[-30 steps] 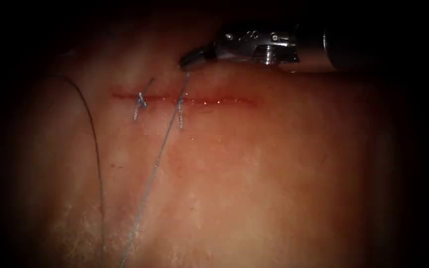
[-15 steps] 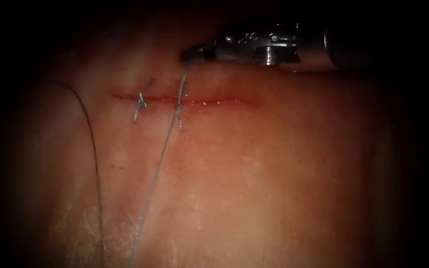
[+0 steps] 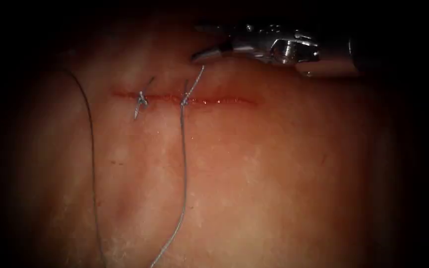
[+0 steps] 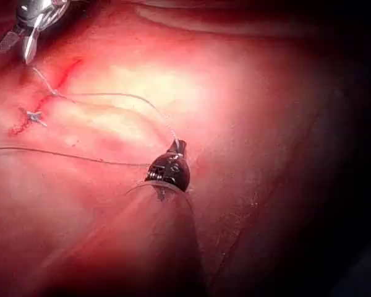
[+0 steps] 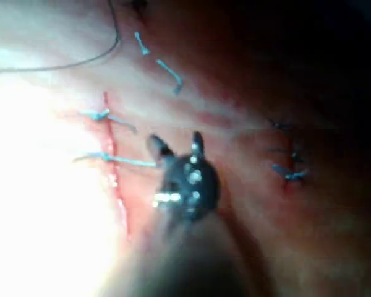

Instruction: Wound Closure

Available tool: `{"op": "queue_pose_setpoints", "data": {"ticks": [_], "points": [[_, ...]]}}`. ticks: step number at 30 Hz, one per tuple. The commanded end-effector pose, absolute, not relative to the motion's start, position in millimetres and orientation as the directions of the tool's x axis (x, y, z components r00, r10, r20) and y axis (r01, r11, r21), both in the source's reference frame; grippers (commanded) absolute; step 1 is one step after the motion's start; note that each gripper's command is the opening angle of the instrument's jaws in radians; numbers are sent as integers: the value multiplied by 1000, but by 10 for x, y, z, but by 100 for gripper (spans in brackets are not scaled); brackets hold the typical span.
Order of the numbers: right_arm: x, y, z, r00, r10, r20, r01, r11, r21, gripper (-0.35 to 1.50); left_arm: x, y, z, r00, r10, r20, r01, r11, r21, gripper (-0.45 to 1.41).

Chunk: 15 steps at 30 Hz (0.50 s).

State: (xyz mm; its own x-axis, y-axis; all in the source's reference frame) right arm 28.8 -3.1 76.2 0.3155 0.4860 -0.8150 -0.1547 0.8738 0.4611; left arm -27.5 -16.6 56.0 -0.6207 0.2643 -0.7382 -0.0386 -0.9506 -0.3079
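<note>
The cut point(image 3: 219, 101) runs across the tissue point(image 3: 274, 173) with two stitches. One knot point(image 3: 141, 101) sits toward its left end, a second knot point(image 3: 183, 101) near the middle. My right tool point(image 3: 202, 42) hovers just beyond the second knot, jaws open and holding nothing; the short thread end point(image 3: 197, 79) stands free below it. The long thread point(image 3: 184, 168) hangs slack from that knot toward the near edge. In the left wrist view my left tool point(image 4: 177, 147) is shut on this thread point(image 4: 123, 94). The right wrist view shows the right tool point(image 5: 176, 145) with jaws spread beside the thread end point(image 5: 120, 159).
A dark strand point(image 3: 93, 149) curves down the tissue left of the stitches. Red fluid glistens along the cut's right half point(image 3: 234, 101). Further stitches point(image 5: 287, 173) lie on another cut in the right wrist view.
The right tool's jaws opened and let go of the short thread end, and the tool shifted a little right. The long thread went from taut and slanted to slack.
</note>
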Motion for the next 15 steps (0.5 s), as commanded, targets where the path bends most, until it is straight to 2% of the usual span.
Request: {"op": "queue_pose_setpoints", "data": {"ticks": [1,2,6,8,13,14,15], "points": [[283,-32,764,283,545,-789,-184,838,513,108,-279,-166,568,-620,266,-738,-42,-950,-308,-45],[270,-37,763,245,614,-750,-212,789,577,106,-278,-164,568,-620,267,-738,-43,-951,-308,-45],[249,-46,759,188,675,-714,-212,737,641,111,-273,-158,561,-623,261,-737,-46,-953,-298,-45],[239,-56,755,167,672,-721,-201,739,643,121,-270,-143,551,-619,254,-743,-53,-958,-283,-45],[241,-75,746,156,669,-726,-200,742,640,116,-270,-113,537,-628,226,-745,-59,-968,-244,-45],[252,-85,737,160,653,-740,-203,756,623,108,-270,-87,530,-633,212,-744,-61,-972,-225,-45],[256,-88,735,160,649,-744,-205,759,618,108,-270,-78,529,-635,208,-744,-60,-974,-221,-45]]}}
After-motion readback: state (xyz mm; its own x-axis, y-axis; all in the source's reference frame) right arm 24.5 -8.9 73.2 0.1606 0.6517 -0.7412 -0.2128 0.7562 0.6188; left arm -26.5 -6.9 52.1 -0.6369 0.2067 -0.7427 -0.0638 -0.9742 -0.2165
